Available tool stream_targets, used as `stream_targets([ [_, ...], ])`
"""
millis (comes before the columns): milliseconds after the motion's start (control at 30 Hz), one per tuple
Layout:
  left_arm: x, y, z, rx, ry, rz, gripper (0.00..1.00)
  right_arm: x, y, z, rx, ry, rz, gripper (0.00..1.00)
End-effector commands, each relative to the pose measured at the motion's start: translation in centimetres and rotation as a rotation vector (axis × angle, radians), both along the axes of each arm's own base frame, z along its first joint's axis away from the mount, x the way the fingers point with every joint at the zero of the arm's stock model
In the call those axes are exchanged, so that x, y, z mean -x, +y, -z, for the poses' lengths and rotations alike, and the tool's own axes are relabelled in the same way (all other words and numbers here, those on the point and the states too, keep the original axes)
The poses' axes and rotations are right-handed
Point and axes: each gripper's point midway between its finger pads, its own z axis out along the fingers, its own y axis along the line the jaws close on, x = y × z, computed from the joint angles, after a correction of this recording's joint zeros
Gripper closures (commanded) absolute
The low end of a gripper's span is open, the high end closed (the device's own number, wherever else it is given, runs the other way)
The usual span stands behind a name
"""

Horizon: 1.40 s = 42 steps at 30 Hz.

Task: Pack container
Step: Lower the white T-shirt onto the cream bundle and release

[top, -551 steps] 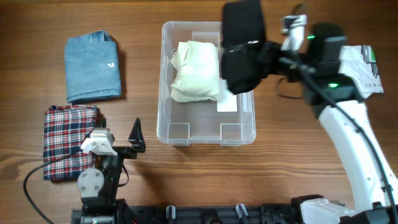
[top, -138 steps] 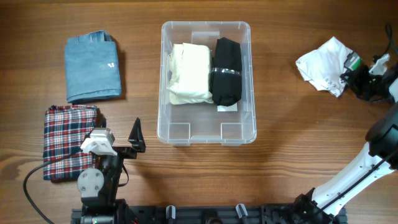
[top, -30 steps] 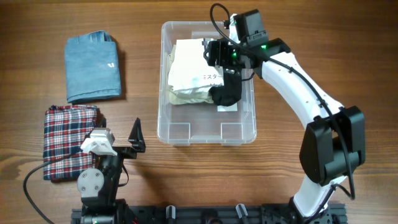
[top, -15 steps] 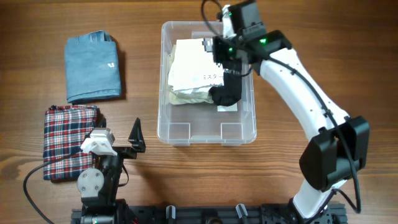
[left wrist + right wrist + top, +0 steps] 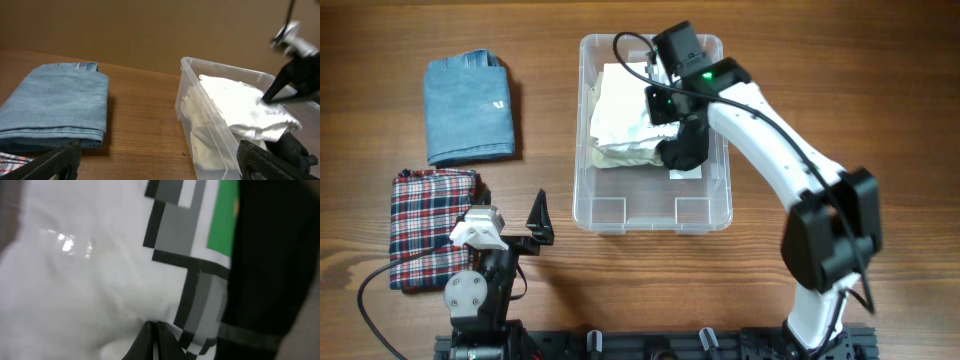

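Right gripper shut at twelve o'clock inside the container; left gripper wide, empty. Looks light, stiff, slick: take the rim.

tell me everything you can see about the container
The container is a clear plastic rectangular tub with a rounded rim, lidless, upright on the wooden table. Moulded notches show at its near end and a white label on its floor. It holds a cream cloth, a black roll and a white packet on top. The right gripper reaches in, shut, at the packet.
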Motion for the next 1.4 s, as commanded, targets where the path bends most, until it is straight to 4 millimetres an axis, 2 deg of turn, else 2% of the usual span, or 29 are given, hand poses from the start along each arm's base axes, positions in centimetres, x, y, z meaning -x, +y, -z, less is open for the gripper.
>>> stream_targets([
  [0,0.0,0.1,0.3,-0.019,0.002,-0.002,0.00,0.0,1.5,3.5,-0.040,0.073,-0.031,0.96],
  [100,0.0,0.1,0.2,-0.019,0.002,-0.003,0.00,0.0,2.3,4.7,-0.051,0.088,-0.045,0.96],
  [167,0.0,0.1,0.3,-0.019,0.002,-0.003,0.00,0.0,2.6,4.7,-0.055,0.079,-0.052,0.96],
  [567,0.0,0.1,0.3,-0.019,0.002,-0.002,0.00,-0.8,3.5,-4.2,-0.160,-0.093,-0.044,0.96],
  [700,0.0,0.1,0.3,-0.019,0.002,-0.002,0.00,-1.0,4.0,-5.1,-0.188,-0.118,-0.038,0.96],
  [900,0.0,0.1,0.3,-0.019,0.002,-0.003,0.00,-1.6,6.4,-5.8,-0.236,-0.180,-0.064,0.95],
  [967,0.0,0.1,0.2,-0.019,0.002,-0.003,0.00,-1.9,6.9,-5.3,-0.250,-0.178,-0.051,0.95],
  [1067,0.0,0.1,0.2,-0.019,0.002,-0.003,0.00,-1.9,7.1,-2.8,-0.243,-0.122,-0.017,0.95],
  [1233,0.0,0.1,0.2,-0.019,0.002,-0.002,0.00,-1.5,7.5,2.4,-0.197,-0.029,-0.001,0.95],
  [1367,0.0,0.1,0.3,-0.019,0.003,-0.002,0.00,-1.3,7.7,4.7,-0.182,0.009,0.009,0.95],
])
